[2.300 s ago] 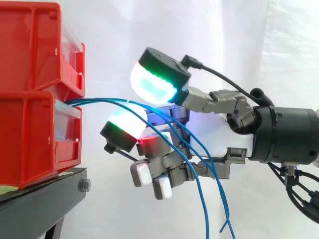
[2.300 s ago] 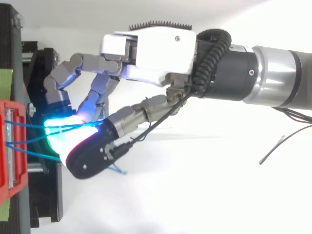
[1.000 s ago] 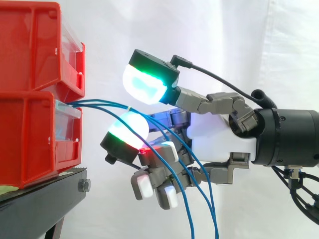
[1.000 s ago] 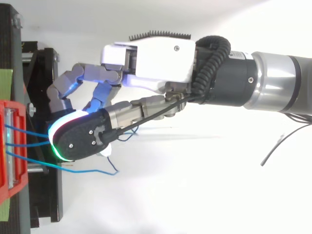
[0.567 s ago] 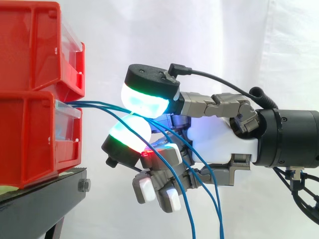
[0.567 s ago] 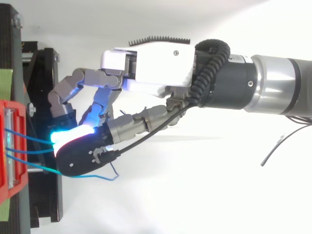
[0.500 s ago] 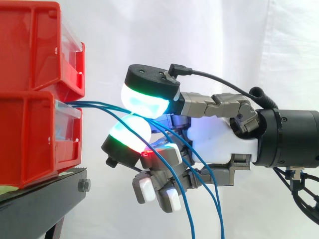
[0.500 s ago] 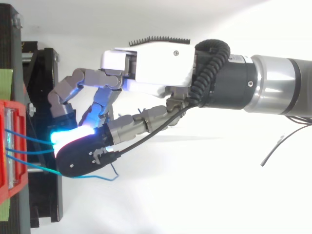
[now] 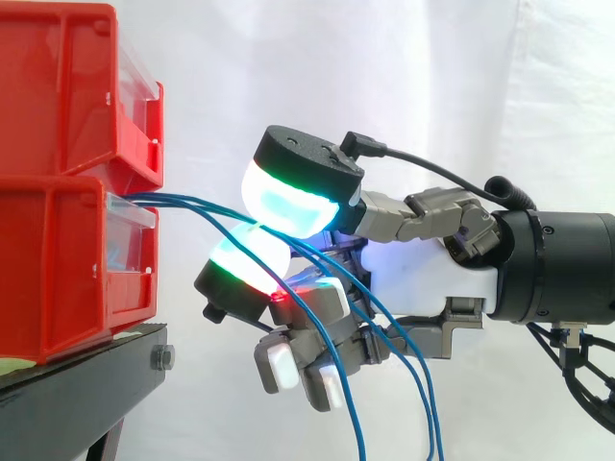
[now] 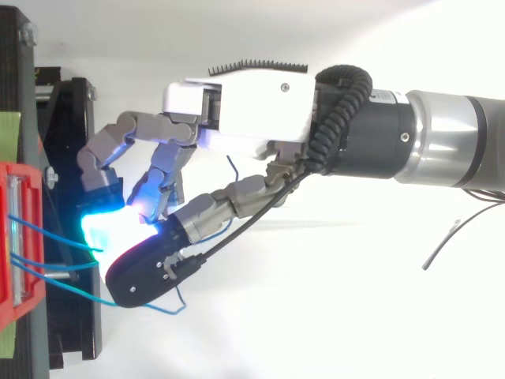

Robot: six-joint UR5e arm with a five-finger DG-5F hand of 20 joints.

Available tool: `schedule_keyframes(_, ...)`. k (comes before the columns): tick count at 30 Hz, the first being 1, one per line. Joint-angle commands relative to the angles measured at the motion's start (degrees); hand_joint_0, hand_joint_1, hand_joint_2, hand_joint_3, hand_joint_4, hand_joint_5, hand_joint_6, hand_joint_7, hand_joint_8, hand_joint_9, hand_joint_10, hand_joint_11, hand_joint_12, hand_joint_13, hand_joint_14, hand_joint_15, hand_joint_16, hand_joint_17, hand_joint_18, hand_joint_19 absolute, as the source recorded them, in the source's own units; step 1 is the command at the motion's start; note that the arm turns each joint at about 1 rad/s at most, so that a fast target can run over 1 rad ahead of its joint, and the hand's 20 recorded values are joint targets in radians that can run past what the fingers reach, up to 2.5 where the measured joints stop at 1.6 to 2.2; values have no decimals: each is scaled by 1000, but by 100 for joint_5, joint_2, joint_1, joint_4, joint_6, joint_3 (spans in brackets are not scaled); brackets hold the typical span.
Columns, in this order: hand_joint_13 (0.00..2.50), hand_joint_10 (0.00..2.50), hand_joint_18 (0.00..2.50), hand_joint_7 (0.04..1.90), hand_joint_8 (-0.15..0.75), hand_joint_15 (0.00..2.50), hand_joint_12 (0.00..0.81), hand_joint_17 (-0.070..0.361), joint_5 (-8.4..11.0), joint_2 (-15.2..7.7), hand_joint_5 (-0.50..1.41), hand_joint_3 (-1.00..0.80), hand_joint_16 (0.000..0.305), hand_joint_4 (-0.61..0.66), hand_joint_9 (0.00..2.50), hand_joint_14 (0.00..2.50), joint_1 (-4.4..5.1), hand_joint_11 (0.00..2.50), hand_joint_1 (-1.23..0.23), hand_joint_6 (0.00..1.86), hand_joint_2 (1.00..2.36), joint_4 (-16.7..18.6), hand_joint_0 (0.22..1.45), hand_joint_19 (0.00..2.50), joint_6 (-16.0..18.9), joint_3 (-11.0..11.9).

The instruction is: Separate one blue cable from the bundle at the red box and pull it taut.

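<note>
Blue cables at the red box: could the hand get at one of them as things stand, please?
Probably yes: the hand is right at the blue cables beside the red box, with nothing between them.

Glossy red plastic bins [image 9: 58, 240], matt black stand [image 9: 77, 379], smooth blue cables [image 9: 154, 199], cloth curtain [image 9: 432, 77].

two red bins [image 9: 67, 106], three blue cables [image 9: 178, 199]

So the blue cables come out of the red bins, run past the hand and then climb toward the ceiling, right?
Not quite. The blue cables do come out of the red bins and run past the hand, but then they hang downward, not up; the side view shows it.
</note>
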Motion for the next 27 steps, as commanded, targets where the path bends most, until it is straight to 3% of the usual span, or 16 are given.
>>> schedule_keyframes(1,980,23,924,1169,280,721,373,116,10,0,-193,-500,52,80,1092,28,1,1276,-879,930,1000,2,778,834,8,1)
schedule_keyframes(4,993,23,934,1203,285,734,372,117,1,0,-189,-500,52,115,1109,28,1,1283,-866,926,1000,2,742,853,34,-8)
schedule_keyframes(12,1036,24,964,1180,301,757,387,120,54,0,-163,-500,53,141,1190,28,36,1300,-538,905,1000,-86,581,912,87,-8)
schedule_keyframes(17,1060,24,996,1179,310,759,397,126,98,0,-156,-500,56,153,1236,28,53,1302,-439,897,1000,-86,538,917,87,-8)
schedule_keyframes(22,1081,23,1030,1170,322,755,416,136,98,0,-156,-500,60,165,1243,26,53,1293,-510,891,1000,-86,495,905,95,-16)
schedule_keyframes(27,1068,23,1013,1154,311,761,412,134,98,0,-167,-500,60,158,1196,27,53,1287,-735,889,1000,-86,502,912,104,-8)
